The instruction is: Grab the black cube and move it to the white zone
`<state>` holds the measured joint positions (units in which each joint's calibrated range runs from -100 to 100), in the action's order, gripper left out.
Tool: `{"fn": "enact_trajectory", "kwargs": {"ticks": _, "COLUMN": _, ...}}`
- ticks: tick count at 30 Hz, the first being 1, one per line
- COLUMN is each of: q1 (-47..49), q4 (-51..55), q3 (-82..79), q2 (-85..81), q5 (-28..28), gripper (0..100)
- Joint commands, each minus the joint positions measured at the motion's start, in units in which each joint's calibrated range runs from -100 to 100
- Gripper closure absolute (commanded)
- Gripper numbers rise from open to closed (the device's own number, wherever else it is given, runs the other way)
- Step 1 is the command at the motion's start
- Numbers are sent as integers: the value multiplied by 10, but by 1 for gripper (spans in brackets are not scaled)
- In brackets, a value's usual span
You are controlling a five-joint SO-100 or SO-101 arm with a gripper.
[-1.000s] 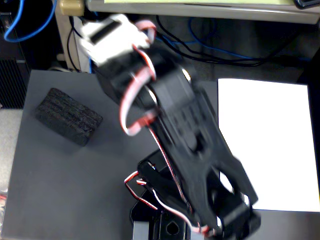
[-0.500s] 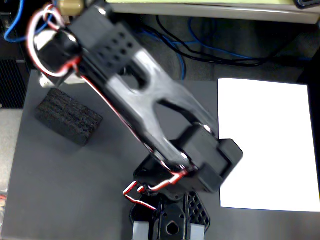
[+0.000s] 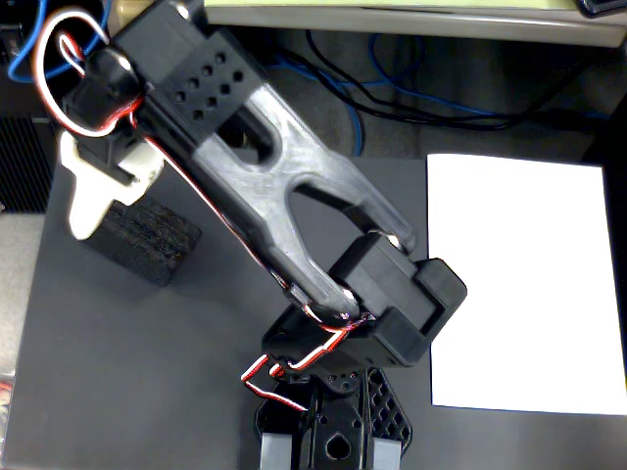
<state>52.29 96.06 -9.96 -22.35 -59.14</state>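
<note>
In the fixed view the black cube (image 3: pixel 152 245), a rough black foam block, lies on the dark grey table at the upper left. My gripper (image 3: pixel 103 213) is right over its left end. One white finger (image 3: pixel 83 201) reaches down along the block's left corner. The other finger is hidden under the wrist, so I cannot tell whether the jaws are closed on the block. The white zone (image 3: pixel 524 284), a plain white sheet, lies flat at the right side of the table, far from the block. The arm stretches from its base (image 3: pixel 333 421) at the bottom middle up to the left.
Blue and black cables (image 3: pixel 392 88) lie on the floor beyond the table's far edge. A black ribbed box (image 3: pixel 22 162) stands off the table's left edge. Bare grey table (image 3: pixel 127 372) spreads at the lower left.
</note>
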Motion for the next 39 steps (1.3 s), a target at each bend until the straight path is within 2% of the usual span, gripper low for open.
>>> {"fn": "enact_trajectory", "kwargs": {"ticks": 1, "q1": -3, "q4": -1, "q3": 57, "q2": -7, "q5": -23, "gripper": 65}}
{"fn": "enact_trajectory", "kwargs": {"ticks": 3, "q1": -3, "q4": -17, "q3": 55, "q2": -11, "q5": -23, "gripper": 65}}
{"fn": "enact_trajectory", "kwargs": {"ticks": 6, "q1": -28, "q4": -108, "q3": -1, "q2": -3, "q5": -25, "gripper": 65}}
{"fn": "enact_trajectory", "kwargs": {"ticks": 8, "q1": -68, "q4": -137, "q3": -64, "q2": -3, "q5": -61, "gripper": 65}}
{"fn": "enact_trajectory", "kwargs": {"ticks": 10, "q1": -88, "q4": -162, "q3": -92, "q2": -3, "q5": -68, "gripper": 65}}
{"fn": "enact_trajectory", "kwargs": {"ticks": 15, "q1": -81, "q4": -154, "q3": -122, "q2": -3, "q5": -68, "gripper": 65}}
{"fn": "enact_trajectory", "kwargs": {"ticks": 19, "q1": -81, "q4": -200, "q3": -195, "q2": -4, "q5": -68, "gripper": 65}}
{"fn": "enact_trajectory", "kwargs": {"ticks": 23, "q1": -80, "q4": -198, "q3": -204, "q2": -4, "q5": -67, "gripper": 65}}
{"fn": "enact_trajectory", "kwargs": {"ticks": 26, "q1": -34, "q4": -201, "q3": -251, "q2": -4, "q5": -62, "gripper": 65}}
{"fn": "enact_trajectory", "kwargs": {"ticks": 28, "q1": -25, "q4": -202, "q3": -245, "q2": -6, "q5": -46, "gripper": 65}}
{"fn": "enact_trajectory", "kwargs": {"ticks": 31, "q1": -27, "q4": -256, "q3": -253, "q2": -3, "q5": -44, "gripper": 65}}
{"fn": "enact_trajectory", "kwargs": {"ticks": 39, "q1": -34, "q4": -299, "q3": -253, "q2": -2, "q5": -44, "gripper": 65}}
